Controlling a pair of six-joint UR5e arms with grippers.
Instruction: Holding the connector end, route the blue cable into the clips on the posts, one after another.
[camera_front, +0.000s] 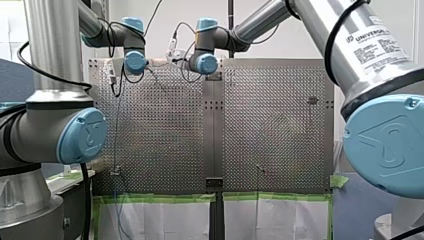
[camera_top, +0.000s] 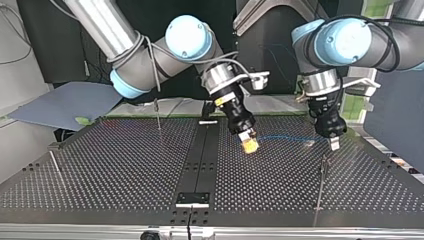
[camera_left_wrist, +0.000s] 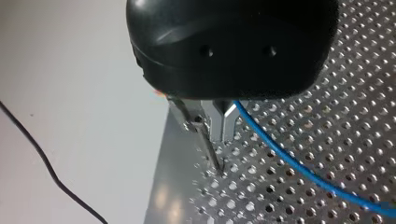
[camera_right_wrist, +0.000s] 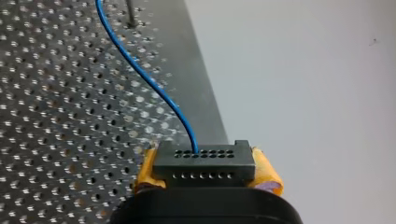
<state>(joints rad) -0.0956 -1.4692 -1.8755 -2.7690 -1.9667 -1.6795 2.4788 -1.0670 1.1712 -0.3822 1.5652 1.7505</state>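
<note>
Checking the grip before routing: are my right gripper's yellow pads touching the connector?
Touching. The right wrist view shows both yellow pads pressed against the sides of the connector, no gap.

We see a plain white wall (camera_front: 280, 47) beyond the silver perforated metal table (camera_front: 165, 130), with green tape (camera_front: 160, 198) and white sheets (camera_front: 165, 220) along its near edge.
</note>
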